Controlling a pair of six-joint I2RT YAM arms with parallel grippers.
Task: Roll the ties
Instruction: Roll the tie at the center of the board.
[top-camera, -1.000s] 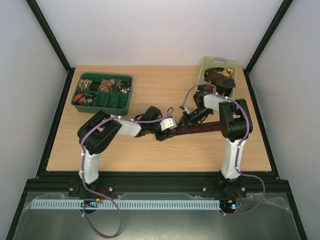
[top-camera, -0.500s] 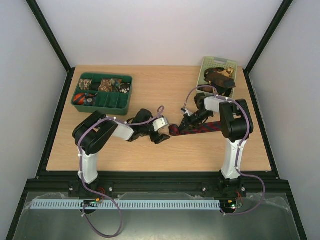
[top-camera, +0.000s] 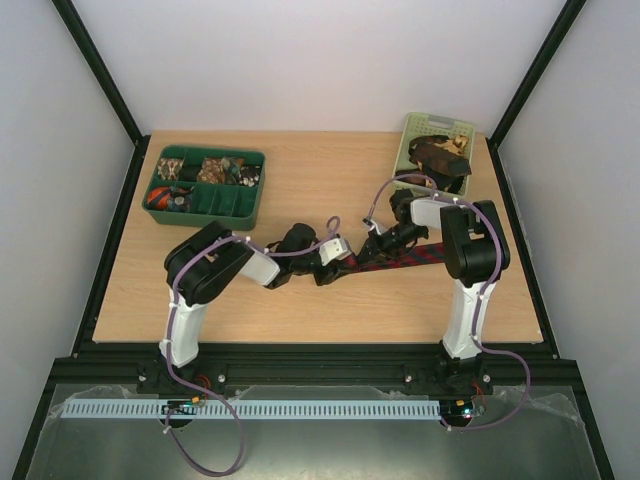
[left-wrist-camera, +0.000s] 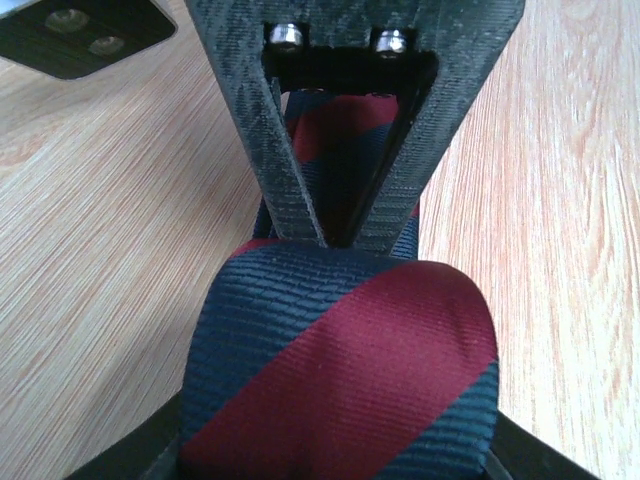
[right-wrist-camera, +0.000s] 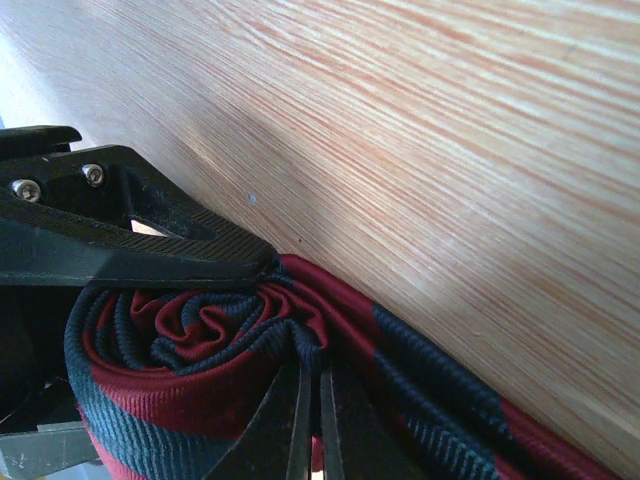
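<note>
Seen from above, a pale wooden table (top-camera: 300, 310) has two robot arms reaching in from its near edge to meet a little right of centre. Between them lies the tie (left-wrist-camera: 340, 370), dark red with broad navy diagonal stripes. Its left end is wound into a loose roll, and the rest runs flat along the table to the right, under the right arm. The right gripper (right-wrist-camera: 310, 375) comes at the roll from the far right. Its jaws are pressed together and pinch the fabric at the edge of the coil, where the wrist view shows the red and navy layers spiralling inward. The left gripper (top-camera: 335, 268) meets the roll from the left. Its jaws are spread, showing only as dark corners on either side of the roll in its own wrist view. One of its black fingers (right-wrist-camera: 170, 250) lies along the coil's outer layer, but whether the jaws squeeze the roll cannot be told. At the far left of the table sits a dark green divided tray (top-camera: 228, 203) with small patterned bundles in its far compartments, too small to make out. At the far right corner a pale green basket (top-camera: 440, 122) holds a heap of dark and brown ties (top-camera: 440, 155).
</note>
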